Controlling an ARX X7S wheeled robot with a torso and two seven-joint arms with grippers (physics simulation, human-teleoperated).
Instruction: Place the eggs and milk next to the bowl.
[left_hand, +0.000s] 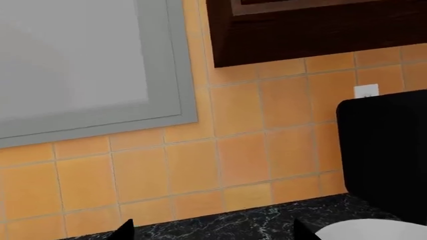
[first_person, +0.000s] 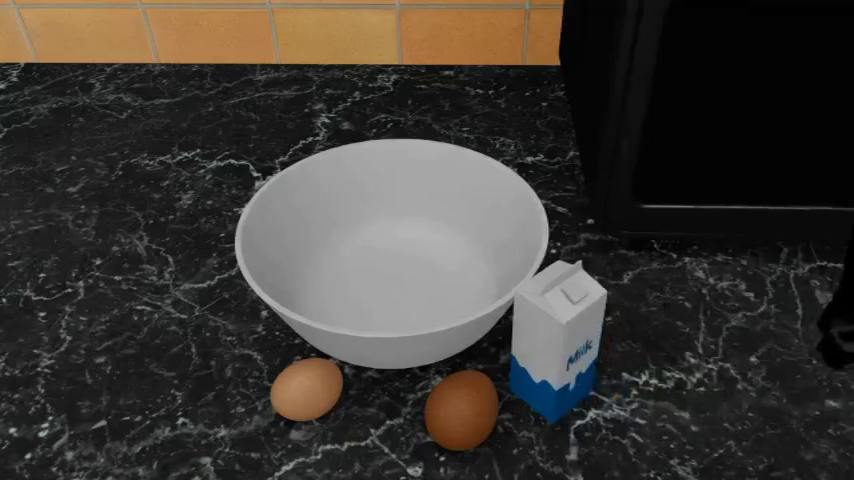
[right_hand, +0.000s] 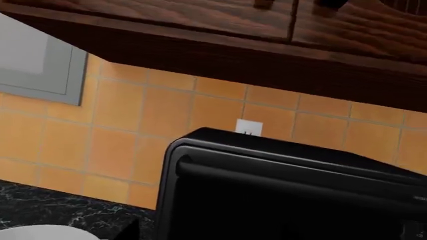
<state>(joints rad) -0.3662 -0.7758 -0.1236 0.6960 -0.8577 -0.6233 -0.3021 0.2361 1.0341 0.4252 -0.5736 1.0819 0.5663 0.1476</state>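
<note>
In the head view the large white bowl (first_person: 394, 250) stands on the black marble counter (first_person: 120, 200). Just in front of it lie the two eggs, a tan egg (first_person: 306, 389) and a darker brown egg (first_person: 462, 409). The milk carton (first_person: 558, 340) stands upright at the bowl's right side, close to its wall. Only part of my right gripper shows in the head view. My left gripper (left_hand: 213, 232) is open, its fingertips (left_hand: 123, 231) wide apart with nothing between them, held back from the bowl. My right gripper (right_hand: 213, 235) shows one fingertip (right_hand: 127, 231) set far out; the other is lost against the black appliance.
A black appliance (first_person: 707, 110) stands at the back right of the counter, close to the bowl; both wrist views show it too. Orange tiled wall (first_person: 334, 30) runs behind. A grey window frame (left_hand: 180, 65) and dark wooden cabinets (right_hand: 233, 40) hang above. The dark shape (first_person: 838, 330) of my right gripper sits at the right edge.
</note>
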